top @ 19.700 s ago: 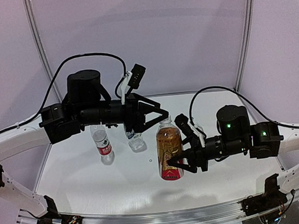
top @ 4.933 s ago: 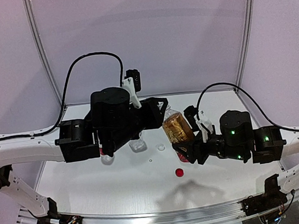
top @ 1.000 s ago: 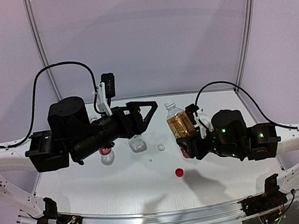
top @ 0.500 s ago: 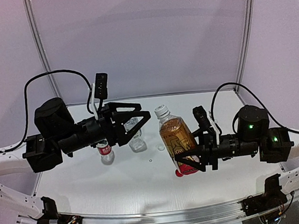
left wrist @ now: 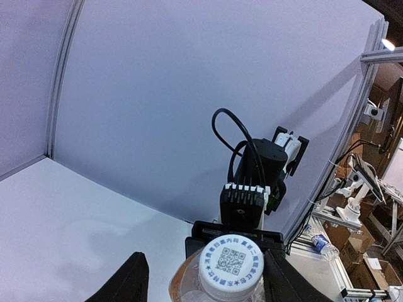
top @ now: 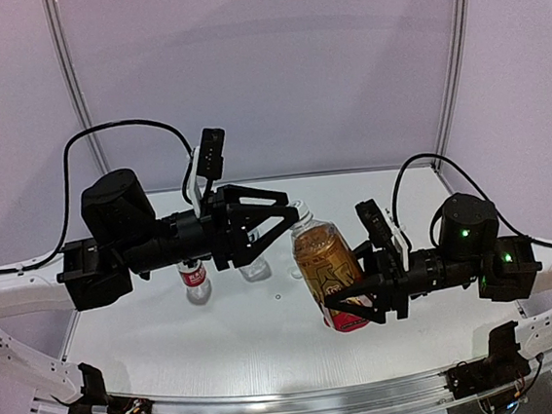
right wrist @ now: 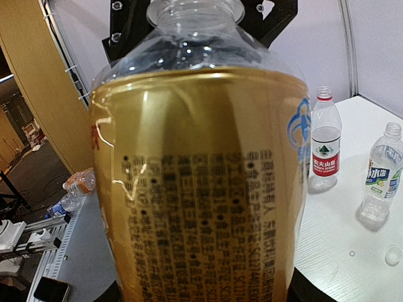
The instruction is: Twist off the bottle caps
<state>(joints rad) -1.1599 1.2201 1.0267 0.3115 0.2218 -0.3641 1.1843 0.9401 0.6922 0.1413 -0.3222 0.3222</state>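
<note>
The right gripper [top: 349, 303] is clamping the amber bottle [top: 322, 261] at its label, tilting it over the surface [top: 171, 334]. The left gripper [top: 294, 212] is straddling its white cap [left wrist: 231, 264], jaws parted. Behind, the red-label bottle [right wrist: 324, 148] and the green-blue-label bottle [right wrist: 381, 179] are standing upright.

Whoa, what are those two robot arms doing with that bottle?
Two robot arms are teaming up to unscrew a cap. The right gripper holds the amber bottle at a tilt. The left gripper has its fingers on either side of the white cap, not clamped on it yet. A red-label bottle and another clear bottle stand on the table behind.
</note>
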